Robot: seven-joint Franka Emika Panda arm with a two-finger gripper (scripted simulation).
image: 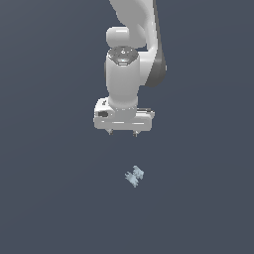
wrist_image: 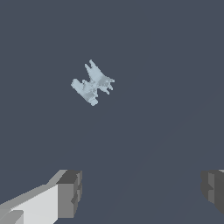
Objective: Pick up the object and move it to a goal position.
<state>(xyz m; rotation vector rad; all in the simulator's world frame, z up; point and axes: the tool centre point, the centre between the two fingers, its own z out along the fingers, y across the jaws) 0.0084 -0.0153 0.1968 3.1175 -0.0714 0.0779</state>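
Hanging straight down over the dark floor, arm (image: pixel 130 74) with fingers (image: pixel 122 133) spread wide, apart from the object (image: pixel 134 175).

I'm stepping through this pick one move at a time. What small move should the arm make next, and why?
Probably shift the gripper sideways until it is centred over the pale spiky piece, before descending. The jaws are wide open and empty, and in the wrist view the piece sits away from the gap between them.

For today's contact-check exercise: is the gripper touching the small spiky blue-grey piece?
Apart. In the wrist view, the object lies clear of both fingertips; the gripper is open, holding nothing.
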